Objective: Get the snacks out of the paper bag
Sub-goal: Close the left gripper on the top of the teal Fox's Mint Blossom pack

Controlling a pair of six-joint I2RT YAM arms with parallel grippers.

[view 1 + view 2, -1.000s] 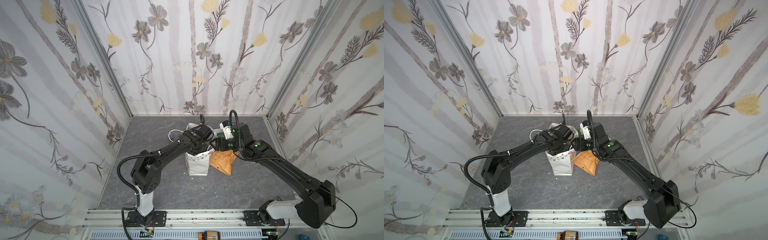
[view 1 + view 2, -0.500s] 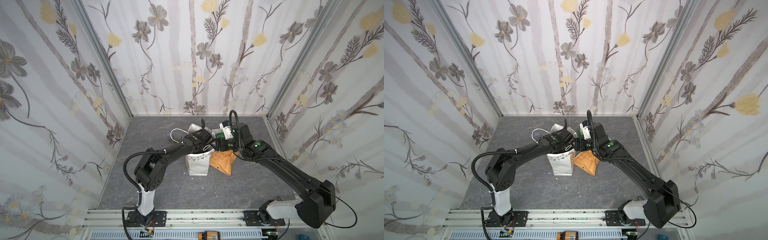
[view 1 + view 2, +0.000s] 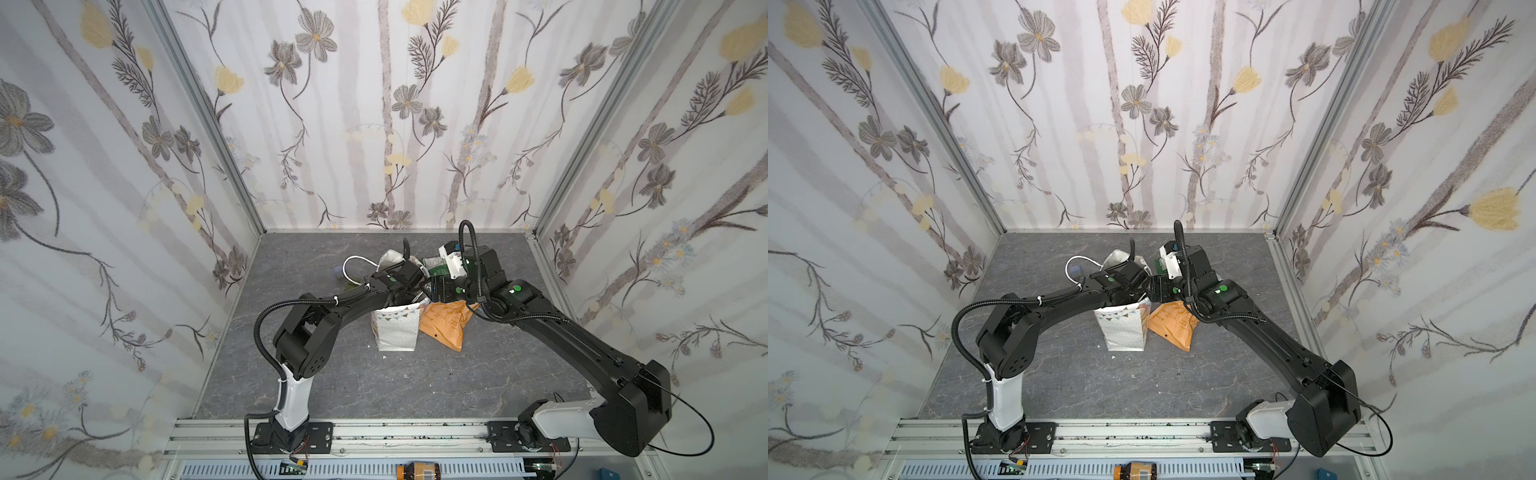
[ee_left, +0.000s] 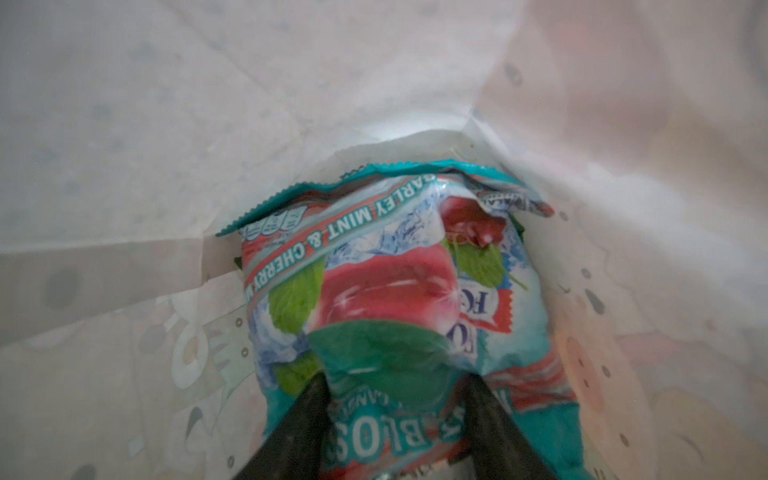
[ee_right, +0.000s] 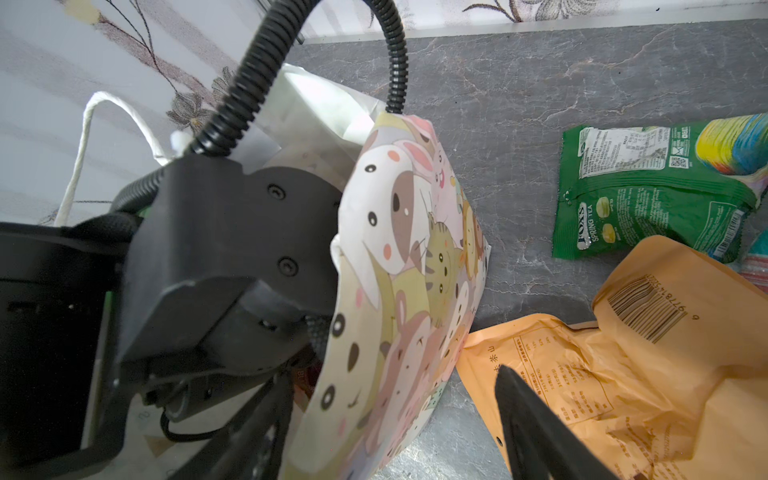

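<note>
The white paper bag (image 3: pixel 395 332) stands upright mid-table in both top views, and its cartoon-printed side (image 5: pixel 407 249) fills the right wrist view. My left gripper (image 4: pixel 397 386) is deep inside it. Both black fingers press the bunched end of a teal FOX'S snack packet (image 4: pixel 386 291) lying on the bag's floor. My right gripper (image 5: pixel 395 374) stands open astride the bag's wall, one finger inside and one outside over the orange pouch (image 5: pixel 623 374). The orange pouch (image 3: pixel 444 328) leans against the bag's right side. A green FOX'S packet (image 5: pixel 656 195) lies flat behind it.
The bag's white cord handle (image 3: pixel 353 266) loops out to the left behind it. A small blue cube (image 3: pixel 336 272) sits on the grey table beside that loop. The left forearm reaches above the bag's mouth. Patterned walls enclose the table on three sides.
My left arm has pushed further down into the bag and its jaws have narrowed onto the teal packet. The cord handle still loops out to the left. The right arm has stayed put.
</note>
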